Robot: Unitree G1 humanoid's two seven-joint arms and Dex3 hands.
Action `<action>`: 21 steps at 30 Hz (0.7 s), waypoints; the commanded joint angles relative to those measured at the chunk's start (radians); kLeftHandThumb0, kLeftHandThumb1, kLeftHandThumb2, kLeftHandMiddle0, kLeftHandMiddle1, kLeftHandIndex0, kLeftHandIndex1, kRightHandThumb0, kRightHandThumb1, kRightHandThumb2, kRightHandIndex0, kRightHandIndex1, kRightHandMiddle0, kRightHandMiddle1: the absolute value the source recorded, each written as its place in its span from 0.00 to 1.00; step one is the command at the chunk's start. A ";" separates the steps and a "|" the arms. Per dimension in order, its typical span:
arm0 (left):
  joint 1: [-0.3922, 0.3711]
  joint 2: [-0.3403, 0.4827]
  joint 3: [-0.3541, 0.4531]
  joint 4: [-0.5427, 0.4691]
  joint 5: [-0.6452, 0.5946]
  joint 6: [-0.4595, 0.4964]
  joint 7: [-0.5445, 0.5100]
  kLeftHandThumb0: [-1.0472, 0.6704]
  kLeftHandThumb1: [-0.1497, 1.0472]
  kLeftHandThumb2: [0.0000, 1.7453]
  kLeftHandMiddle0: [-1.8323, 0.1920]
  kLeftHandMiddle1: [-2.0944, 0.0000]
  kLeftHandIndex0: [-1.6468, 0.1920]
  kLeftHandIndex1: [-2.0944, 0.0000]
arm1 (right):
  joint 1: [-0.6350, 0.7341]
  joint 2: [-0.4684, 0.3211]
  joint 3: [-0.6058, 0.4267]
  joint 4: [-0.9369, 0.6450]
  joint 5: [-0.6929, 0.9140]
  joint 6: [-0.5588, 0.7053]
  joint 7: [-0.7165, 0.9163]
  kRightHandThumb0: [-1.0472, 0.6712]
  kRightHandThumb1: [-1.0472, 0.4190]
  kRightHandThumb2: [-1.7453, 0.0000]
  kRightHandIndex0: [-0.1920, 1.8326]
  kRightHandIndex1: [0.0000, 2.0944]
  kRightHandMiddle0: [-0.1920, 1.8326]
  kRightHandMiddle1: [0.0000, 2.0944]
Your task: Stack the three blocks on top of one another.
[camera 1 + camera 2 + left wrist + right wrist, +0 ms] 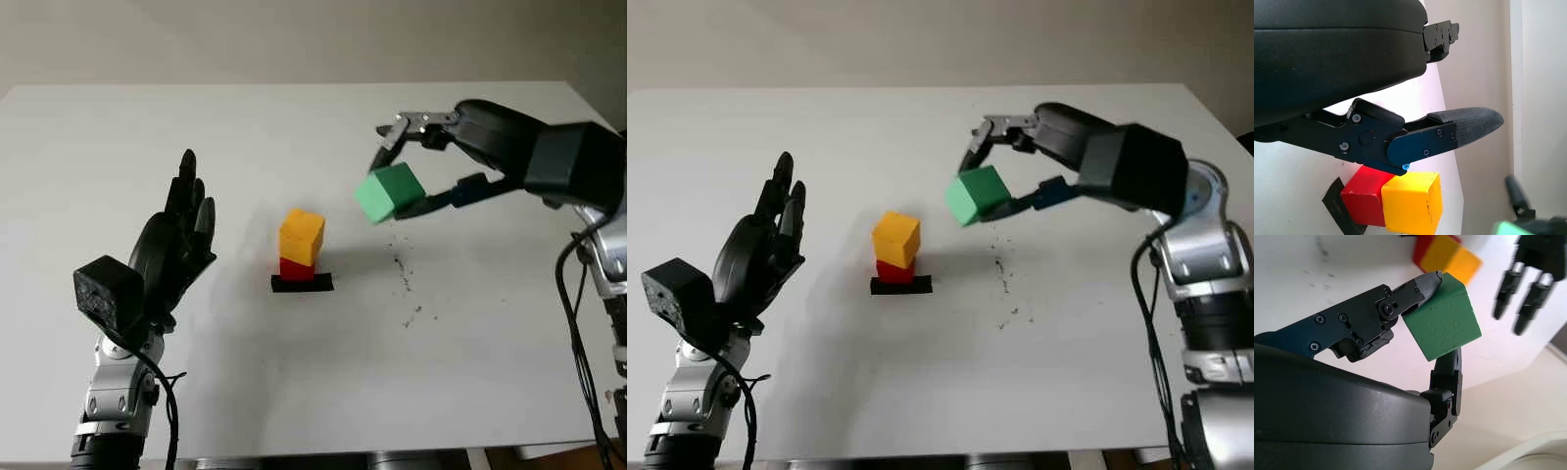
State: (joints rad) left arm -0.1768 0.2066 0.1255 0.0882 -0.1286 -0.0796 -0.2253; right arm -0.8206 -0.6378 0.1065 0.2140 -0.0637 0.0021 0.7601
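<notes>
The right hand [416,166] has the green block [389,192] pinched between its fingertips [1429,283], held in the air just beside and above the yellow block [301,236], which already sits on the red block [296,269]. The left hand [176,245] waits open on the far side of the pair. Only the last placement looks left: the green one needs carrying over the yellow top, squaring up, lowering, and letting go gently.

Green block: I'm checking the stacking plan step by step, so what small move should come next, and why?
Probably carry it a little further toward the robot's left, over the stack. The right hand holds the green block in the air, beside and above the yellow block, which already sits on the red block. The left hand is open, off to the side.
</notes>
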 commanded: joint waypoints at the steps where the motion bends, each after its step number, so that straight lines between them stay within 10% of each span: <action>1: 0.002 -0.004 -0.003 -0.017 0.005 -0.003 0.008 0.16 1.00 0.39 1.00 1.00 1.00 1.00 | -0.067 0.029 0.010 0.026 0.014 0.020 0.015 0.39 0.09 0.97 0.21 0.03 0.28 0.71; 21: 0.010 -0.014 0.004 -0.028 -0.007 0.003 0.017 0.15 1.00 0.37 1.00 0.99 1.00 1.00 | -0.135 0.181 0.093 0.158 -0.039 0.131 0.012 0.37 0.08 0.97 0.22 0.03 0.28 0.71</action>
State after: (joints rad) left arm -0.1766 0.1946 0.1266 0.0742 -0.1310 -0.0727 -0.2107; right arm -0.9345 -0.4601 0.1970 0.3676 -0.0956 0.1399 0.7802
